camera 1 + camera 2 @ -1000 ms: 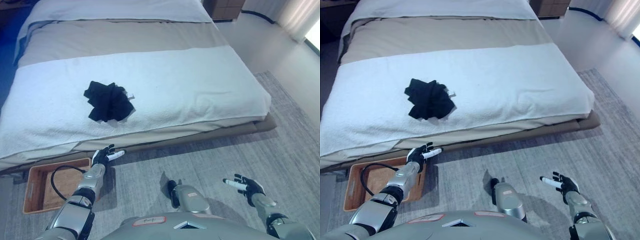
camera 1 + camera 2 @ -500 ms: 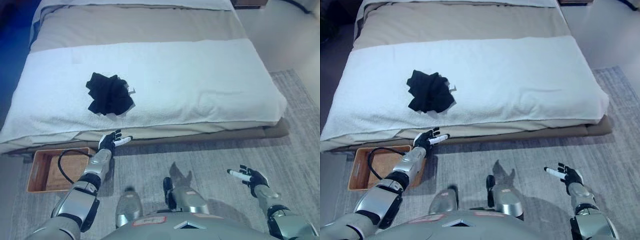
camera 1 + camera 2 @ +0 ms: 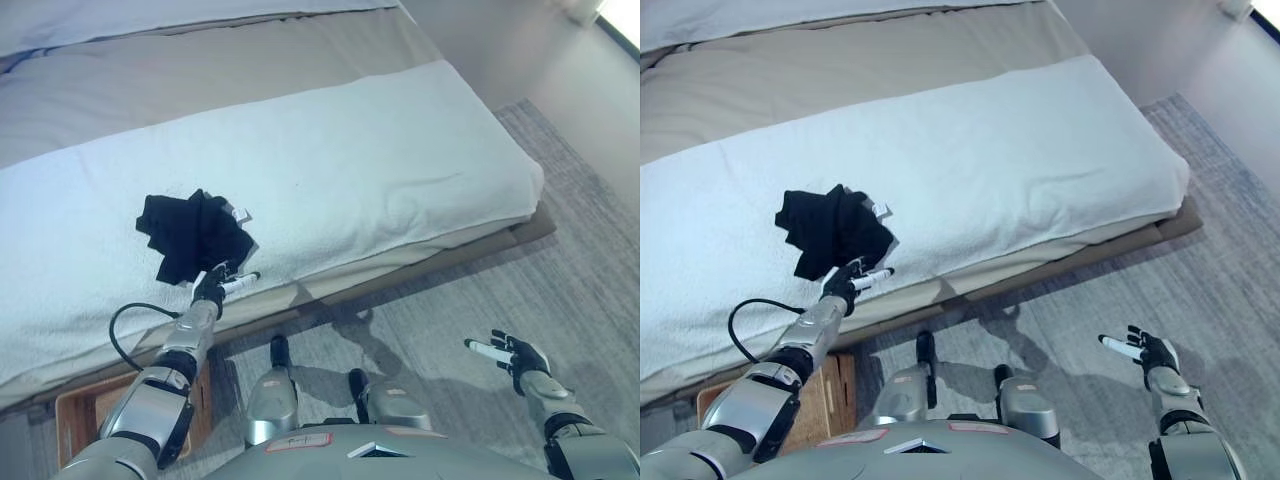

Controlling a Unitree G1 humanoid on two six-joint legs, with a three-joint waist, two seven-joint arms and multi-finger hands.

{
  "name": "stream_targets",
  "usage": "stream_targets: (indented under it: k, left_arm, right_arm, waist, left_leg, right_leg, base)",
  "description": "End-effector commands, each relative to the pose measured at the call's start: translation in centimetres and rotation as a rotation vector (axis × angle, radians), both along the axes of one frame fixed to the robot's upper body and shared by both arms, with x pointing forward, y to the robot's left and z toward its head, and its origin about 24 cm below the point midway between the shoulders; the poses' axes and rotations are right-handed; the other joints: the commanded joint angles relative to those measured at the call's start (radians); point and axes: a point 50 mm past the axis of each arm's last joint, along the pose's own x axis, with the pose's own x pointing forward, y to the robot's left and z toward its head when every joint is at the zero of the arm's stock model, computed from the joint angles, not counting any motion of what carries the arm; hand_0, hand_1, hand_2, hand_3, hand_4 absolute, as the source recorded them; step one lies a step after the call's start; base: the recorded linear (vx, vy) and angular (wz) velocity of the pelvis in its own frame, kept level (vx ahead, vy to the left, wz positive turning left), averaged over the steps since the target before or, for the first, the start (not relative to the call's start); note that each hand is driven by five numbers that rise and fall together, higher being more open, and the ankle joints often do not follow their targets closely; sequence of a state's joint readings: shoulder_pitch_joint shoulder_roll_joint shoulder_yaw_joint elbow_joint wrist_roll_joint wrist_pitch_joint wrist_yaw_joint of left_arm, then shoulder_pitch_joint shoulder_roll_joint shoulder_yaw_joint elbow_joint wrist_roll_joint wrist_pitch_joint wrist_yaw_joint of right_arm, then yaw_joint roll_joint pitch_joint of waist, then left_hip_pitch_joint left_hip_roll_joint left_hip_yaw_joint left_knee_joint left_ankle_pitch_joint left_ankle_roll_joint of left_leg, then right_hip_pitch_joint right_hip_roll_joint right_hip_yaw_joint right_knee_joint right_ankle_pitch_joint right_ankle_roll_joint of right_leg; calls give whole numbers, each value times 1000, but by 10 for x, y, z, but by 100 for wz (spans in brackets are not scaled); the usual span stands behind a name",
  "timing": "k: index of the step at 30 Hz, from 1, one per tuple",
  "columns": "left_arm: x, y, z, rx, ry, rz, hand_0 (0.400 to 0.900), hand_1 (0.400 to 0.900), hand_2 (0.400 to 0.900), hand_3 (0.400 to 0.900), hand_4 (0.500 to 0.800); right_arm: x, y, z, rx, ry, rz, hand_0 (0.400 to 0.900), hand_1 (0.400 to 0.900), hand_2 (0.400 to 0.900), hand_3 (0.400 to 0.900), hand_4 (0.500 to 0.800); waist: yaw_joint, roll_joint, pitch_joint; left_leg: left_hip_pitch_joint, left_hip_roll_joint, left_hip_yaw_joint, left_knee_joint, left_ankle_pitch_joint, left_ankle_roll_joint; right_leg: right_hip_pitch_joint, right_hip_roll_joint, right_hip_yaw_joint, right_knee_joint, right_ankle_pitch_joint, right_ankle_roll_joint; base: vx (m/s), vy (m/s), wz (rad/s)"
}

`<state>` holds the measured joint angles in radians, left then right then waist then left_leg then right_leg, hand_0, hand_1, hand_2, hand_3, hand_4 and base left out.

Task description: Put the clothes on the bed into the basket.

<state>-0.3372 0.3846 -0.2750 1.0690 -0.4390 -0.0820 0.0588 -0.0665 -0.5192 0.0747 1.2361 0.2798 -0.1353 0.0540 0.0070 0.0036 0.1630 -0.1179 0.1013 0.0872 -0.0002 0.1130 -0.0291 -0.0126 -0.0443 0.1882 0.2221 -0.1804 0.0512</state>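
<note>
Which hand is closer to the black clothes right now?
The left hand, reaching at the near edge of the black clothes on the bed. The right hand hangs open over the carpet, far off.

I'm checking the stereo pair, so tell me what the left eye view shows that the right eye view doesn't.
Only the left eye view shows little extra: slightly more grey rug on the right. Only the right eye view shows more of the basket at lower left. Both share the bed, the black clothes on it, the left hand open at their near edge, and the right hand open over the rug.
</note>
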Motion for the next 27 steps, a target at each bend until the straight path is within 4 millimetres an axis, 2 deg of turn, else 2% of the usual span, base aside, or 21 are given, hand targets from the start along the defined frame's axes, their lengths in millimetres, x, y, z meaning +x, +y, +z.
stream_targets:
  k: [1, 4, 6, 8, 10, 14, 17, 19, 22, 24, 25, 26, 27]
  left_arm:
    - [33, 28, 55, 51, -282, 64, 900, 900, 900, 900, 800]
    - [33, 31, 60, 62, -308, 68, 900, 900, 900, 900, 800]
    - [31, 34, 62, 71, -317, 65, 900, 900, 900, 900, 800]
    - [31, 36, 64, 73, -324, 67, 900, 900, 900, 900, 800]
    - [31, 37, 65, 81, -328, 69, 900, 900, 900, 900, 800]
    - [34, 40, 69, 112, -329, 72, 900, 900, 900, 900, 800]
    - [38, 41, 72, 141, -332, 67, 900, 900, 900, 900, 800]
    - [43, 39, 75, 157, -337, 56, 900, 900, 900, 900, 800]
    - [57, 35, 91, 184, -388, 38, 900, 900, 900, 900, 800]
    - [65, 35, 101, 207, -414, 33, 900, 900, 900, 900, 800]
    - [68, 35, 106, 232, -423, 28, 900, 900, 900, 900, 800]
    - [69, 35, 108, 252, -427, 18, 900, 900, 900, 900, 800]
    - [71, 38, 116, 303, -448, 14, 900, 900, 900, 900, 800]
  right_arm:
    - [25, -9, 18, -57, -87, 64, 900, 900, 900, 900, 800]
    - [34, -3, 19, -42, -110, 84, 900, 900, 900, 900, 800]
    - [41, 1, 21, -36, -129, 110, 900, 900, 900, 900, 800]
    - [46, 2, 23, -35, -146, 123, 900, 900, 900, 900, 800]
    - [52, 3, 27, -35, -169, 135, 900, 900, 900, 900, 800]
    - [54, 7, 27, -27, -179, 144, 900, 900, 900, 900, 800]
    - [52, 2, 28, -32, -185, 127, 900, 900, 900, 900, 800]
    - [51, -1, 30, -39, -192, 115, 900, 900, 900, 900, 800]
    - [57, -4, 36, -45, -226, 108, 900, 900, 900, 900, 800]
    - [64, -4, 40, -50, -247, 105, 900, 900, 900, 900, 800]
    - [64, -4, 40, -49, -249, 99, 900, 900, 900, 900, 800]
    - [61, -2, 37, -36, -244, 89, 900, 900, 900, 900, 800]
    - [64, 2, 36, -29, -248, 99, 900, 900, 900, 900, 800]
  waist:
    - [29, -67, -95]
    - [43, -92, -105]
    - [58, -110, -106]
    - [65, -111, -99]
    - [64, -102, -79]
    - [53, -89, -49]
    - [30, -81, -26]
    - [5, -86, -5]
    - [-26, -117, 47]
    - [-35, -143, 72]
    - [-52, -150, 82]
    - [-48, -159, 83]
    - [-42, -170, 92]
  left_leg:
    - [-160, 12, -11, 93, 37, -29]
    - [-171, -5, 13, 120, 1, -19]
    - [-171, -23, 24, 134, -30, -6]
    - [-157, -39, 24, 140, -55, 14]
    - [-139, -60, 10, 145, -73, 39]
    - [-63, -97, -17, 122, -103, 65]
    - [-36, -109, -47, 116, -118, 57]
    - [-28, -115, -70, 134, -140, 44]
    - [-39, -127, -100, 217, -191, 21]
    - [-45, -126, -103, 259, -232, 10]
    - [-43, -131, -129, 265, -244, 10]
    - [-50, -132, -143, 298, -263, 9]
    - [-60, -135, -145, 303, -267, 10]
  right_leg:
    - [151, -115, -12, -44, 134, 126]
    - [131, -168, -25, -46, 232, 164]
    - [105, -206, -48, -14, 324, 187]
    - [67, -224, -56, 59, 395, 177]
    - [38, -225, -55, 156, 463, 150]
    - [-51, -249, -95, 243, 497, 121]
    - [-123, -249, -95, 186, 440, 110]
    - [-154, -255, -126, 119, 381, 117]
    - [-211, -263, -181, -12, 368, 141]
    - [-246, -274, -238, -106, 382, 157]
    - [-266, -248, -204, -119, 382, 160]
    - [-240, -240, -189, -127, 371, 158]
    - [-241, -228, -181, -136, 405, 161]
  base:
    - [203, 199, -31]
    - [158, 164, -20]
    - [149, 189, -19]
    - [146, 221, -5]
    - [106, 252, 12]
    - [113, 186, 30]
    - [160, 29, 52]
    - [152, -61, 74]
    - [83, -153, 72]
    - [88, -173, 54]
    - [138, -151, 65]
    - [87, -142, 54]
    - [11, -130, 10]
